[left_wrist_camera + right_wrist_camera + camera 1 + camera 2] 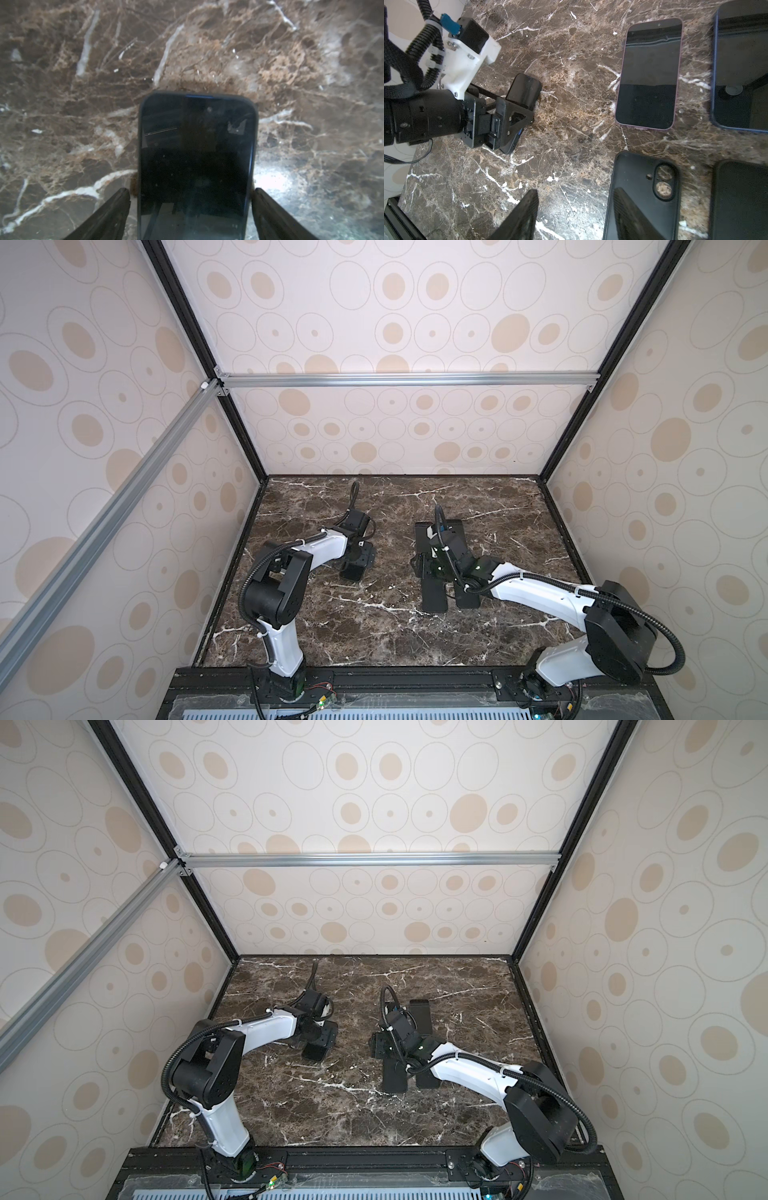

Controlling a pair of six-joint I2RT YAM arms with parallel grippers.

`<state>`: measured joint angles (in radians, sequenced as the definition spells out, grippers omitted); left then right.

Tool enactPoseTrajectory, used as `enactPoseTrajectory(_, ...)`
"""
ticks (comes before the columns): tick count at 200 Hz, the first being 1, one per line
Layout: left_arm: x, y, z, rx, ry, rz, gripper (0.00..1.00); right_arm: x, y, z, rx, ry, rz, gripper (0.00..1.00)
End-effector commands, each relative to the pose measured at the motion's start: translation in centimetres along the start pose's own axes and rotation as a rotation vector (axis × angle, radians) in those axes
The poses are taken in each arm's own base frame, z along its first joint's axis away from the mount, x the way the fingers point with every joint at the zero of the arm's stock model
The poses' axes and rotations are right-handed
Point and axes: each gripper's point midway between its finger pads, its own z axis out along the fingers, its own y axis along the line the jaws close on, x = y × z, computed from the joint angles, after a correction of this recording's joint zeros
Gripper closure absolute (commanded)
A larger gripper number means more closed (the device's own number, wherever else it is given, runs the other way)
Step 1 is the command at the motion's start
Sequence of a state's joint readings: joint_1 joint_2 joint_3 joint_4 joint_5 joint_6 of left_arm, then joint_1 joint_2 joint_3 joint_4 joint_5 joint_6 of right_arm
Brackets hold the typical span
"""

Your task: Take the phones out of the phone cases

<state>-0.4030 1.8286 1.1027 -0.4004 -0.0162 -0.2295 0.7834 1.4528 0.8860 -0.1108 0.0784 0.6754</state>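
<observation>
A phone (197, 145) with a dark glossy screen lies face up on the marble table, with the dark rim of its phone case (139, 145) around it. My left gripper (192, 191) is open and straddles it, leaving a small gap at each fingertip. In both top views the left gripper (359, 558) (320, 1038) sits low over that phone (353, 572). The right wrist view shows the same phone (523, 93) under the left gripper. My right gripper (576, 191) is open and holds nothing; one finger hangs over an empty black case (639, 187).
Beside my right gripper (422, 566) lie a pink-edged bare phone (650, 74), a blue-edged phone (741, 68) and another black case (741, 197). In a top view these are dark slabs (434, 597) under the right arm. Patterned walls enclose the table (374, 635).
</observation>
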Motion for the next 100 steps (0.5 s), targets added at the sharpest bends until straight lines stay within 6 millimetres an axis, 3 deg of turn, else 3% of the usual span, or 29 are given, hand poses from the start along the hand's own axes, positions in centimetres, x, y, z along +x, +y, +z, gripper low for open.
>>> enactPoseTrajectory(1, 0.4, 0.2, 0.2, -0.009, 0.047, 0.036, 0.12, 0.0, -0.2, 0.1, 0.009, 0.006, 0.005, 0.40)
enactPoseTrajectory(62, 1.5, 0.0, 0.7, 0.010, 0.085, 0.043, 0.25, -0.1, -0.2, 0.2, 0.012, 0.007, 0.004, 0.40)
enactPoseTrajectory(100, 0.9, 0.1, -0.2, 0.010, 0.051, 0.036, 0.30, 0.0, -0.4, 0.2, 0.018, 0.004, 0.007, 0.40)
